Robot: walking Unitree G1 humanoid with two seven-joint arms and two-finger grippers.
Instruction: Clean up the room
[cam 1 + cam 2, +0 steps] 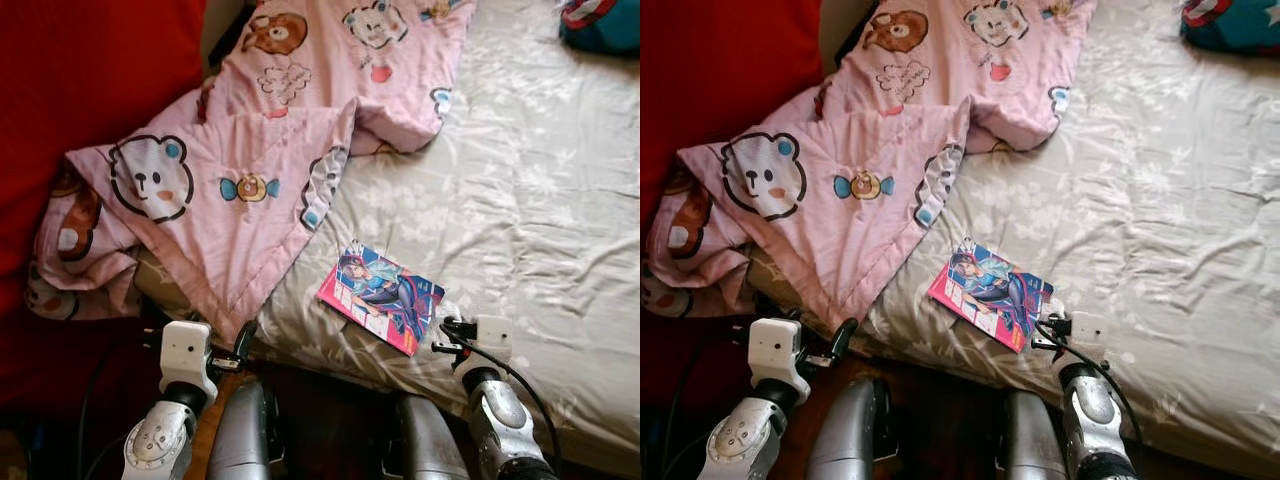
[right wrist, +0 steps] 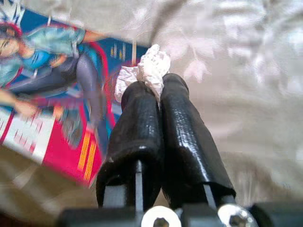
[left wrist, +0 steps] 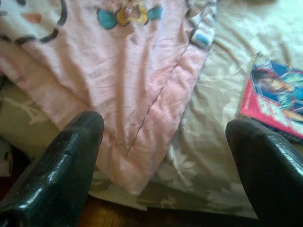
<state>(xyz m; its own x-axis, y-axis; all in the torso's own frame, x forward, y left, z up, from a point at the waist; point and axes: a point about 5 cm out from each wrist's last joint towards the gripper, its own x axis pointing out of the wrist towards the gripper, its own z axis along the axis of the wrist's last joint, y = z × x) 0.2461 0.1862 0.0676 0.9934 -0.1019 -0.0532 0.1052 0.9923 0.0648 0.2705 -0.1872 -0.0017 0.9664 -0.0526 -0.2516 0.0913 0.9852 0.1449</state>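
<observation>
Two black fingers of the right gripper [image 2: 154,94] pinch a crumpled white wad [image 2: 147,66], light and soft, at lower right beside the thin comic book [image 1: 380,296], best lifted by an edge. The left gripper [image 3: 165,156] gapes empty near the pink blanket [image 1: 240,190] on the grey sheet [image 1: 520,200]
</observation>
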